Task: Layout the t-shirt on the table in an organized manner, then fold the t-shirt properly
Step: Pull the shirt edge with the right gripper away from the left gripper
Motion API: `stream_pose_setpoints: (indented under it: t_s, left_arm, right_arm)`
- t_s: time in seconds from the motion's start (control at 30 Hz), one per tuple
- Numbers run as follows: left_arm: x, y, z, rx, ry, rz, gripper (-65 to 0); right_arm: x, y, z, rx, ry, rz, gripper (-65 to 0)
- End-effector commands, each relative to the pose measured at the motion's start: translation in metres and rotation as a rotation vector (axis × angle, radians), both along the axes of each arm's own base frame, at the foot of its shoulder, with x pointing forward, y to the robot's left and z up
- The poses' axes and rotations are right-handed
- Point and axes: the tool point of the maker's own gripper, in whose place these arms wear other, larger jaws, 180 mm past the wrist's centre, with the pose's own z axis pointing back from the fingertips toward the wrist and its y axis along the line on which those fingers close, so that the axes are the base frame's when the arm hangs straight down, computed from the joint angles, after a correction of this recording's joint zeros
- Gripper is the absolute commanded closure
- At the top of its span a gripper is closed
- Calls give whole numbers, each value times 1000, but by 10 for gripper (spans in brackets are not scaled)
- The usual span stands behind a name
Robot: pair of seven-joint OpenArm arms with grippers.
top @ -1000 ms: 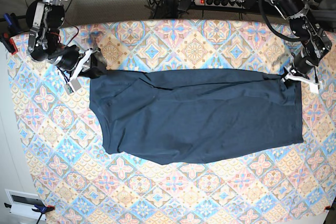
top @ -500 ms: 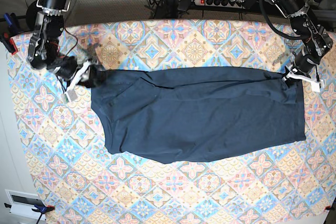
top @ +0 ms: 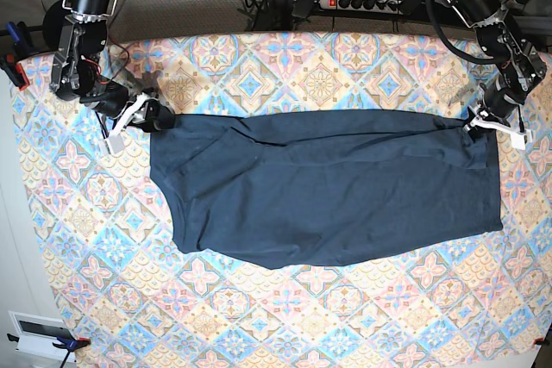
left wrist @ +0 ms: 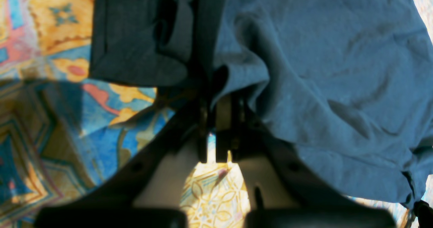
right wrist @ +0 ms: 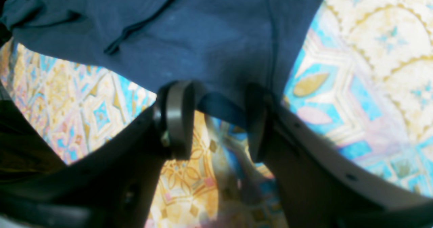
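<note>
In the left wrist view the left gripper [left wrist: 216, 126] is clenched on a bunched edge of the t-shirt [left wrist: 321, 69], which spreads ahead of it and to its right over the table [left wrist: 50, 119]. In the right wrist view the right gripper [right wrist: 216, 119] stands released, its fingers [right wrist: 177, 119] apart with a t-shirt [right wrist: 203, 35] edge just between and beyond them. In the base view the t-shirt [top: 328, 187] lies spread flat on the table [top: 328, 316] between both grippers, one at each far corner.

A navy t-shirt [top: 328, 187] lies flat on the table [top: 362, 316].
</note>
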Motion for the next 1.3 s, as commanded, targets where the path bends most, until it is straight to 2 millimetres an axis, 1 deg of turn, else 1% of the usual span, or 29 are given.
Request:
stream_pose_setpoints:
  t_s: [0.0, 0.07, 0.17, 0.23, 0.37, 0.5, 0.57, 0.7, 0.83, 0.93, 1.1, 1.13, 1.27]
  left_arm:
    - [10, 10, 17, 29, -50, 5, -2]
    - [10, 10, 17, 29, -50, 5, -2]
    - [10, 10, 17, 29, -50, 5, -2]
    - [10, 10, 17, 29, -50, 5, -2]
    - [9, 9, 16, 27, -48, 5, -2]
    - [9, 9, 16, 27, -48, 5, -2]
    - [9, 9, 16, 27, -48, 5, -2]
    - [9, 10, 15, 27, -46, 6, -2]
    - [9, 9, 15, 26, -47, 6, -2]
    - [9, 9, 15, 26, -47, 6, -2]
    - [9, 9, 15, 26, -47, 6, -2]
    - [9, 9, 15, 26, -47, 6, -2]
    - [9, 9, 15, 26, -47, 6, -2]
  right_arm:
    - [1, -6, 1, -25, 4, 6, -244]
    - [3, -7, 4, -28, -5, 5, -243]
    - [6, -25, 10, -35, -24, -51, -243]
    - [7, -32, 12, -40, -29, -71, -244]
    - [9, -35, 14, -42, -35, -76, -245]
    - [28, -35, 27, -39, -82, -80, -245]
    - [31, -36, 30, -40, -93, -80, -245]
    - [32, -49, 35, -43, -106, -121, -245]
    - [31, -49, 32, -40, -98, -124, -245]
    - [34, -49, 34, -33, -119, -134, -245]
    - [26, -58, 18, -141, -65, -109, -245]
    - [25, -56, 16, -147, -60, -100, -245]
    - [24, -27, 8, -139, -42, -8, -245]
